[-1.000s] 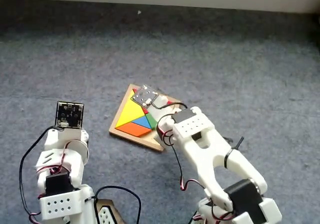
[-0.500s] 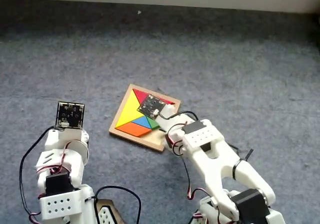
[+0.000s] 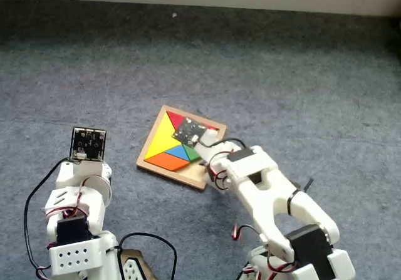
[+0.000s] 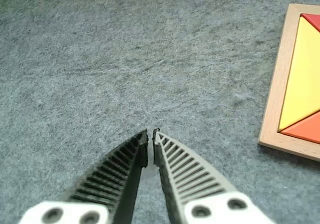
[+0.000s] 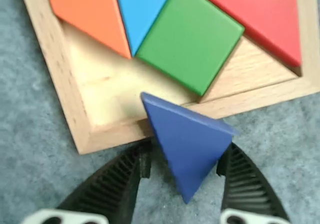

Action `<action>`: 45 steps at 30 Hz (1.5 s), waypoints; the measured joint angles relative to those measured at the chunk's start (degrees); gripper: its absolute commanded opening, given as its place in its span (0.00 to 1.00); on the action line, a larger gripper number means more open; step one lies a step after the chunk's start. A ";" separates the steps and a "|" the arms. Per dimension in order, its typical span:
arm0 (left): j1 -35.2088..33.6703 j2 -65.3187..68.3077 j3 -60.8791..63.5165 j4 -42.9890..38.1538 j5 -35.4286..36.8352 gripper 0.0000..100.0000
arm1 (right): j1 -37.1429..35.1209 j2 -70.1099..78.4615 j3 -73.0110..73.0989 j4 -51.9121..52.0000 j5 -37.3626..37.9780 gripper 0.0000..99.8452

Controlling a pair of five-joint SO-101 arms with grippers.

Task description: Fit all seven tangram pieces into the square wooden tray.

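The square wooden tray (image 3: 152,134) lies on grey carpet with a yellow triangle (image 3: 164,139), a red triangle (image 3: 177,119), an orange piece (image 3: 166,161), a light blue triangle (image 3: 178,151) and a green square (image 3: 190,153) in it. In the right wrist view my right gripper (image 5: 185,158) is closing on a dark blue triangle (image 5: 187,134), tilted over the tray's rim (image 5: 55,68) beside the green square (image 5: 192,41). Bare wood shows in the pocket (image 5: 107,91) under the triangle's tip. My left gripper (image 4: 150,134) is shut and holds nothing, above carpet to the side of the tray (image 4: 277,83).
The right arm (image 3: 263,186) stretches from the near right to the tray's near corner. The left arm (image 3: 78,198) stands at the near left, its wrist camera board (image 3: 88,143) upright. Open carpet surrounds the tray on the far and left sides.
The right arm has lowered its gripper at the tray's near right corner. The left arm has stayed still.
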 measured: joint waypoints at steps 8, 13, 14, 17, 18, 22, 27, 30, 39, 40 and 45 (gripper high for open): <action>0.09 0.00 0.00 0.00 0.00 0.05 | 0.44 0.62 -1.05 0.00 0.09 0.09; 0.09 0.00 0.00 0.00 0.00 0.05 | 0.44 -2.55 -1.49 3.69 -0.62 0.09; 0.09 0.00 0.00 0.00 0.00 0.05 | 0.44 -4.13 -1.41 4.40 -1.58 0.09; 0.09 0.00 0.00 0.00 0.00 0.05 | 0.44 -9.67 -1.41 5.19 -3.52 0.09; 0.09 0.00 0.00 0.00 0.00 0.05 | 0.35 -11.25 -1.41 5.19 -4.22 0.09; 0.09 0.00 0.00 0.00 0.00 0.05 | -1.58 -13.45 -1.41 5.19 -6.86 0.09; 0.09 0.00 0.00 0.00 0.00 0.05 | -7.12 -11.52 -1.41 5.19 -9.32 0.12; 0.09 0.00 0.00 0.00 0.00 0.05 | -8.18 -7.30 -1.58 5.19 -12.13 0.23; 0.09 0.00 0.00 0.00 0.00 0.05 | -8.26 -7.47 -5.10 5.54 -15.91 0.27; 0.09 0.00 0.00 0.00 0.00 0.05 | -8.26 -8.35 -5.19 5.54 -16.00 0.27; 0.09 0.00 0.00 0.00 0.00 0.05 | -8.53 -9.67 -5.19 6.95 -14.42 0.27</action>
